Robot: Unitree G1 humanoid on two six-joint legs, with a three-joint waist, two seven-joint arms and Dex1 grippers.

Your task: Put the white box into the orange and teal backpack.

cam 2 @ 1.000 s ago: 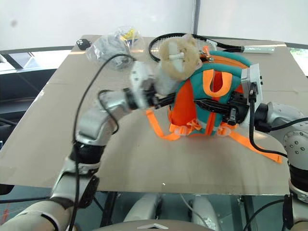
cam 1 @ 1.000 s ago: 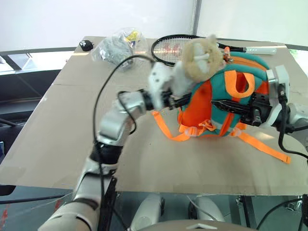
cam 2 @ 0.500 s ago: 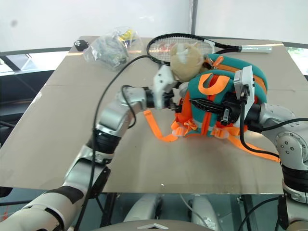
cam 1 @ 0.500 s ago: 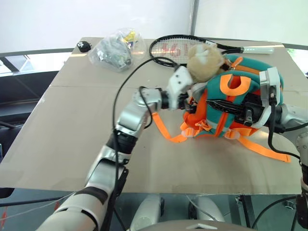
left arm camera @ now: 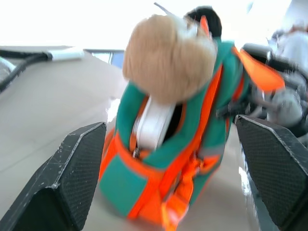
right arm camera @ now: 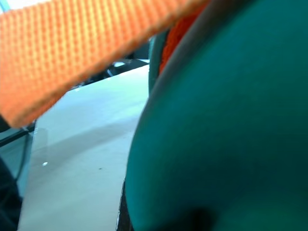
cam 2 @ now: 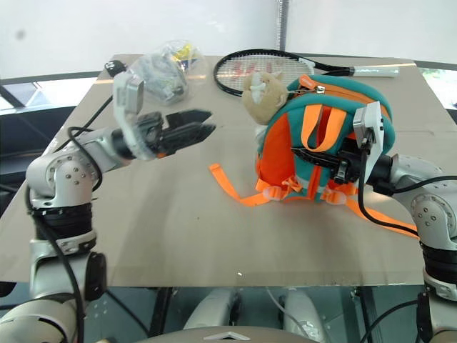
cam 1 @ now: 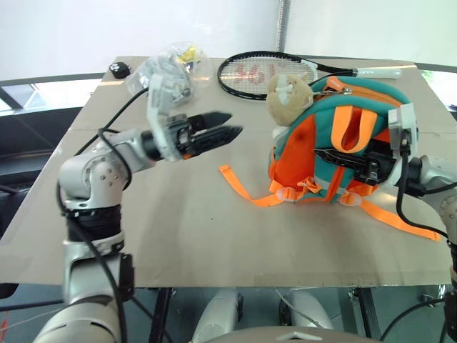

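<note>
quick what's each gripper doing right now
Left gripper: open, empty, away from the orange and teal backpack.
Right gripper: shut on the backpack.

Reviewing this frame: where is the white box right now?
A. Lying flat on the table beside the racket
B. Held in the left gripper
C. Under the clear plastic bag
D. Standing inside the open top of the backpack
D: the left wrist view shows the white box upright in the zipped-open mouth of the orange and teal backpack, below the plush toy; the left gripper is open, empty and apart.
</note>
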